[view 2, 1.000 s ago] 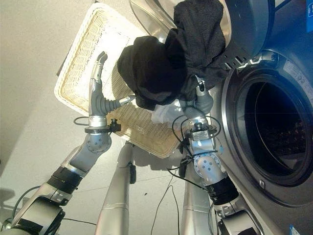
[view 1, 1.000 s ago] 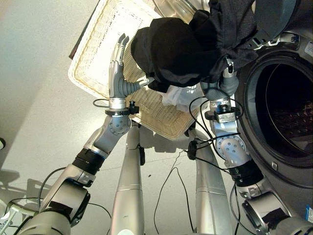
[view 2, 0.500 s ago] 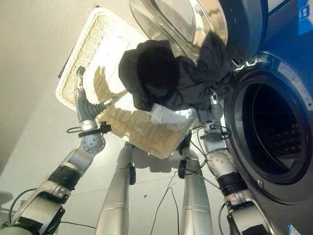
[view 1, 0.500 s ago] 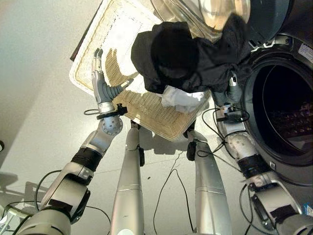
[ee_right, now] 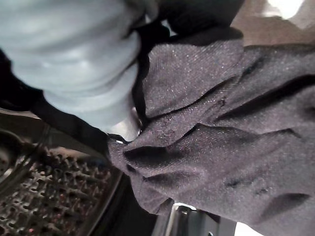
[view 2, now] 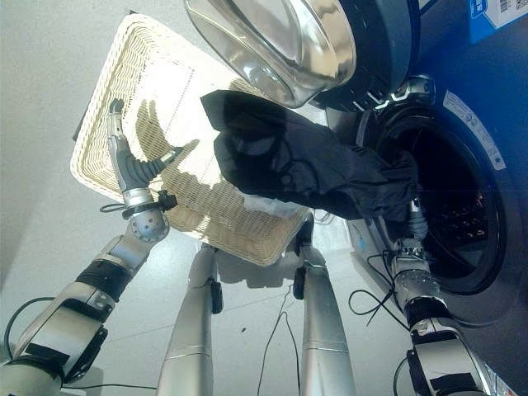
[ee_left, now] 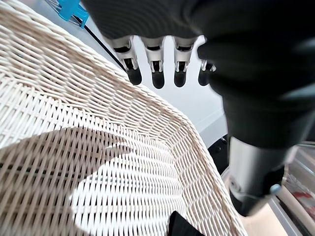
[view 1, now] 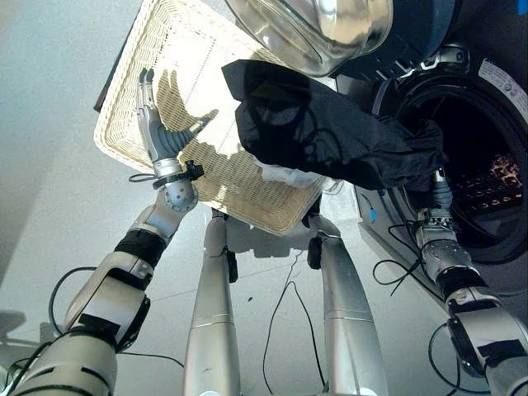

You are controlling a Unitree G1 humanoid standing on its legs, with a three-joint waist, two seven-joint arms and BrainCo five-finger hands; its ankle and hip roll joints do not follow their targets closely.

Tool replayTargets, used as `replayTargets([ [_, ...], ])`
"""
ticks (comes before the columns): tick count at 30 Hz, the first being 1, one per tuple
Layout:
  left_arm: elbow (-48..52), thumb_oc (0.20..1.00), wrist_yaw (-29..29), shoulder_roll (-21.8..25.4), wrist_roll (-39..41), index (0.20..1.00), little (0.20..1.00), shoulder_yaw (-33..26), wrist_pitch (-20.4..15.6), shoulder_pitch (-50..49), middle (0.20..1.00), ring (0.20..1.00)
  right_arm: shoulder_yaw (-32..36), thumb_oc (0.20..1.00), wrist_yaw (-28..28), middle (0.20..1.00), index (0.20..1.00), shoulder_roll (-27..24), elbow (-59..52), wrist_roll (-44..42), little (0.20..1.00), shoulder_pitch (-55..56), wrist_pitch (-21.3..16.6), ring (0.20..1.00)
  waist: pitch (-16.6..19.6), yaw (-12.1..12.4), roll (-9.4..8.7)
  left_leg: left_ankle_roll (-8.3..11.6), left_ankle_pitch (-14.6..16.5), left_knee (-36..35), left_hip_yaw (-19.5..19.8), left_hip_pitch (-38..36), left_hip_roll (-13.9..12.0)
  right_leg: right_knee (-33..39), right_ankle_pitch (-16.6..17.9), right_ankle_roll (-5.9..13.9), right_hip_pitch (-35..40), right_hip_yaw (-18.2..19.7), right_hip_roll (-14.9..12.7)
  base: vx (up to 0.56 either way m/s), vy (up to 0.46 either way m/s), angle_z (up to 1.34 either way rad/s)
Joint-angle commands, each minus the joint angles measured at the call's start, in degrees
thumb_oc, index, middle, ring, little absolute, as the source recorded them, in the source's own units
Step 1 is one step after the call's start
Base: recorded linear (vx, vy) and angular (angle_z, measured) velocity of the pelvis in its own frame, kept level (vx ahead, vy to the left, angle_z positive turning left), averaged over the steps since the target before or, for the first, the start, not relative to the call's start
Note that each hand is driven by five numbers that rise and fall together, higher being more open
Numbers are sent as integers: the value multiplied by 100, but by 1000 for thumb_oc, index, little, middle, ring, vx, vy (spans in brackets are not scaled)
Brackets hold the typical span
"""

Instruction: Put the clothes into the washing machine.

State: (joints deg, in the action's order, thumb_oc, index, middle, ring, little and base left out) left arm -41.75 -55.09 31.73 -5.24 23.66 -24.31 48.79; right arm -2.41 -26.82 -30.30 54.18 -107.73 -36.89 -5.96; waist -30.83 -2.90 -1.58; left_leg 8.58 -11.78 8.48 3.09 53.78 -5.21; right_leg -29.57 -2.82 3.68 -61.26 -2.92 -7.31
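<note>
I hold the black garment (view 1: 330, 136) with my right hand (view 1: 438, 194) at the mouth of the washing machine drum (view 1: 495, 177). The cloth is stretched from the drum opening back over the near corner of the wicker basket (view 1: 157, 62), and its far end hangs above the basket floor. My right hand is wrapped in the cloth, so in the eye views I cannot see its fingers. In the right wrist view the dark fabric (ee_right: 211, 128) is bunched just against the hand, and beside it I see the perforated drum wall (ee_right: 54, 196); I take it that the fingers are closed around the cloth, though they are covered.

The open glass door (view 2: 272, 41) hangs above the garment, and the space between the door and the drum rim is narrow. A white piece of cloth (view 1: 289, 175) lies under the black one, at the basket edge.

My left hand (view 1: 153, 124) is over the basket, fingers straight and spread, holding nothing. The left wrist view shows its fingertips (ee_left: 157, 78) above the woven rim (ee_left: 162, 118), apart from it.
</note>
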Motion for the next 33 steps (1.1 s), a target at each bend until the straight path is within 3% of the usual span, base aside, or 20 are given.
replayTargets([
  [1,-126,1000,-87,31,154,1000,1000,-103,-64,194,1000,1000,340,200,346,200,200,-305,59,-158,200,-19,-471,200,103,29,-99,-219,490,625,-158,173,528,1520,1456,473,332,-319,379,0,0,0],
  [3,-239,1000,-18,76,177,1000,1000,17,27,286,1000,1000,411,200,1347,200,200,-471,205,250,200,-230,-1108,200,103,49,-92,-205,501,646,-150,171,508,1504,1446,473,340,-317,376,4,-27,0],
  [4,-305,1000,23,135,205,1000,1000,79,17,297,1000,1000,520,200,2230,200,200,-725,290,443,200,-466,-1527,200,103,56,-100,-188,529,686,-140,173,481,1490,1443,486,350,-322,372,8,-59,0],
  [5,-332,1000,36,164,223,1000,1000,114,11,287,1000,1000,582,200,2705,200,200,-873,365,590,200,-571,-1838,200,103,59,-108,-183,544,701,-132,167,472,1487,1441,492,364,-328,368,7,-102,-4],
  [6,-348,1000,-13,238,185,1000,1000,233,10,215,1000,1000,712,200,3909,200,200,-1292,495,918,200,-816,-2565,200,103,63,-142,-192,608,768,-95,171,461,1491,1438,496,406,-341,377,3,-114,-5],
  [7,-310,1000,-89,252,102,1000,1000,292,34,152,1000,1000,743,200,4447,200,200,-1458,491,1088,200,-940,-2994,200,103,69,-160,-195,630,786,-74,196,440,1491,1435,494,409,-358,387,3,-110,-5],
  [8,-285,1000,-121,263,80,1000,1000,310,41,127,1000,1000,739,200,4655,200,200,-1524,448,1199,200,-974,-3120,200,103,70,-166,-195,635,785,-69,203,436,1493,1437,493,406,-364,393,-10,-104,-3],
  [9,-166,1000,-184,376,58,1000,1000,380,82,30,1000,1000,682,200,5648,200,200,-1862,185,1813,200,-1146,-3719,200,103,80,-211,-196,646,766,-26,202,446,1533,1466,493,411,-373,413,-13,-70,-3],
  [10,-123,1000,-192,404,66,1000,1000,379,100,2,1000,1000,658,200,6004,200,200,-1934,65,2075,200,-1209,-3834,200,103,73,-222,-196,653,761,-15,208,446,1556,1476,495,411,-370,418,-19,-76,-3],
  [13,15,1000,-130,676,181,1000,1000,326,106,-122,1000,1000,640,200,7939,200,200,-2464,-593,3632,200,-1491,-3979,200,103,19,-319,-195,683,681,49,178,433,1693,1511,505,452,-346,442,-19,-30,-9],
  [16,-82,1000,40,812,251,1000,1000,255,21,-153,1000,1000,847,200,8321,200,200,-2917,-525,4069,200,-1472,-3793,200,103,-12,-402,-207,682,609,78,63,429,1745,1483,486,574,-335,464,0,-13,-10],
  [21,-238,1000,184,884,225,1000,1000,199,-62,-74,1000,1000,985,200,8194,200,200,-3169,-178,3829,200,-1420,-3586,200,103,-28,-454,-229,616,613,122,93,462,1765,1518,460,572,-329,442,6,-1,0],
  [22,-284,1000,208,870,245,1000,1000,228,-97,-35,1000,1000,928,369,8114,369,369,-3201,30,3749,369,-1456,-3455,369,103,5,-442,-245,620,631,150,107,501,1757,1511,450,559,-341,425,0,0,0],
  [23,-303,1000,235,860,246,1000,1000,236,-98,-7,1000,1000,878,740,8048,740,740,-3201,132,3700,740,-1480,-3336,740,103,20,-427,-252,622,629,155,104,518,1753,1510,450,553,-352,413,41,-3,2],
  [24,-319,1000,252,852,253,1000,1000,259,-92,27,1000,1000,819,1000,7990,1000,1000,-3188,221,3683,1000,-1518,-3209,1000,103,30,-412,-257,617,619,161,105,531,1757,1512,450,547,-357,403,0,0,0],
  [27,-341,1000,296,819,279,1000,1000,353,-81,93,1000,1000,572,1000,8027,1000,1000,-3141,491,3788,1000,-1590,-2927,1000,103,84,-353,-274,666,620,187,55,576,1754,1471,448,583,-366,388,32,-6,3],
  [33,-275,1000,260,703,197,1000,1000,567,-3,272,1000,1000,-142,1000,8578,1000,1000,-3013,984,4853,1000,-1853,-1962,1000,103,154,-249,-324,586,651,176,196,670,1736,1520,440,469,-411,343,7,-6,7],
])
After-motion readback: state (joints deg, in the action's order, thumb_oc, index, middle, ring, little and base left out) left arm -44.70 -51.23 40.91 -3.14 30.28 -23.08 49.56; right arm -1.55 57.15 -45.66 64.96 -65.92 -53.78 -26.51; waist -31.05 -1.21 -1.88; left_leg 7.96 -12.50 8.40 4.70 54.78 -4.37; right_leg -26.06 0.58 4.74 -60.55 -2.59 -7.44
